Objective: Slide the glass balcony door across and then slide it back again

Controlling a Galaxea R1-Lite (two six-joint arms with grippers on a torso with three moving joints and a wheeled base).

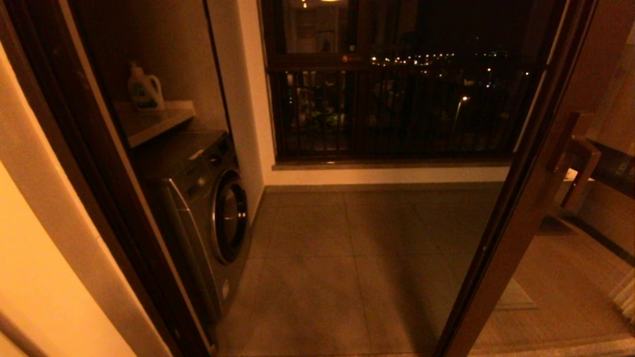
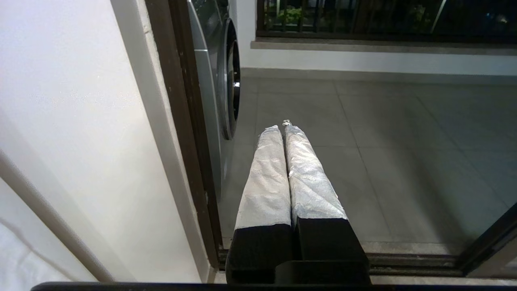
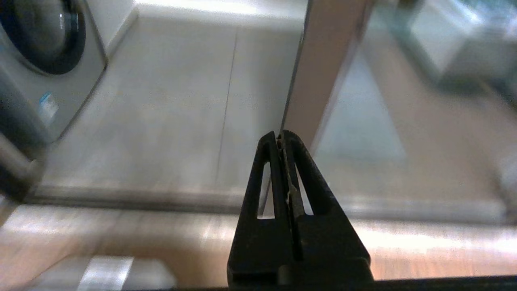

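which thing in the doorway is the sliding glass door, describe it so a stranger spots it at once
Start at the dark railed window across the tiled balcony, then look right. The glass balcony door is the tall brown wooden frame edge there, carrying a wooden bar handle. The dark jamb beside the washing machine has none.

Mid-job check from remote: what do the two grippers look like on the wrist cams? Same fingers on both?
No. The left gripper has long tapered fingers wrapped in crinkled silver-white material over black bases. The right gripper is bare black, its fingers tapered with narrow slot cutouts. No cables or markings show on either.
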